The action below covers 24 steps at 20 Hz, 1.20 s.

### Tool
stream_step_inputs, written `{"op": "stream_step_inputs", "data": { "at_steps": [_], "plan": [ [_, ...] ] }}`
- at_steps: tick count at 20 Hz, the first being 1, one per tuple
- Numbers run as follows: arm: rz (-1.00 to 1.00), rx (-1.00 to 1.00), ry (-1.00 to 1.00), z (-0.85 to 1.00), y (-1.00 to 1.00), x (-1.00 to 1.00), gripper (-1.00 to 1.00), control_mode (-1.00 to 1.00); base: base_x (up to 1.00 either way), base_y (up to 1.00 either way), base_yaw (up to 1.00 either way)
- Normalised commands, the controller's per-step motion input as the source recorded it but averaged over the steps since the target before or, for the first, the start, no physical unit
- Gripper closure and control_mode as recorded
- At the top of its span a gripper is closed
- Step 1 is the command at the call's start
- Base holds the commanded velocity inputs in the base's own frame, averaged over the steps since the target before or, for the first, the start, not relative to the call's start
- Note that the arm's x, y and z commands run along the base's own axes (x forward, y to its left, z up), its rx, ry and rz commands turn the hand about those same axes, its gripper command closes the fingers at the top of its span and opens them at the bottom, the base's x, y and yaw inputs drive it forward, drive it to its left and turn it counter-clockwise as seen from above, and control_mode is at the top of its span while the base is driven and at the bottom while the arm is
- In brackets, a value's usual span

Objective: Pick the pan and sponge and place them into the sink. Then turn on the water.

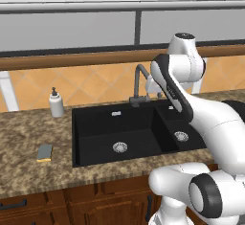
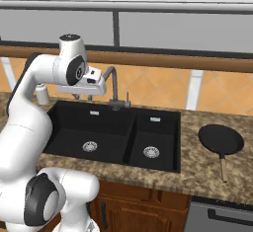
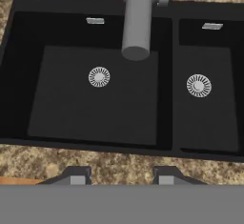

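Tool [image 3: 122, 175] above sink [image 3: 95, 137], nothing held.

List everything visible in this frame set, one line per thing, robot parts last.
sink: one, black, double basin, set in the counter, both basins hold nothing
drains: two, silver, one per basin
faucet: one, dark grey, behind the sink, no stream running
pan: one, black with a wooden handle, on the counter right of the sink
sponge: one, grey-blue over yellow, on the counter left of the sink
soap dispenser: one, white, counter behind the sponge
counter: one, speckled brown stone
gripper: one, above the sink's front edge, jaws parted, holding nothing
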Motion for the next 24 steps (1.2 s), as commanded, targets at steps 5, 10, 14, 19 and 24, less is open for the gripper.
{"op": "stream_step_inputs", "data": {
  "at_steps": [5, 10, 14, 19, 24],
  "plan": [
    [0.00, 0.00, -0.02, 0.00, -0.37, -0.12, -1.00, -1.00, 0.00, 0.00, 0.00],
    [-0.01, 0.00, -0.04, 0.00, -0.78, -0.31, -1.00, -1.00, 0.00, 0.00, 0.00],
    [-0.02, 0.00, 0.00, 0.00, -0.78, -0.15, -1.00, -1.00, 0.00, 0.00, 0.00],
    [-0.01, 0.00, 0.00, -0.06, -0.88, -0.20, -1.00, -1.00, 0.00, 0.00, 0.00],
    [-0.03, 0.00, 0.00, -0.19, -0.87, -0.20, -1.00, -1.00, 0.00, 0.00, 0.00]
  ]
}}
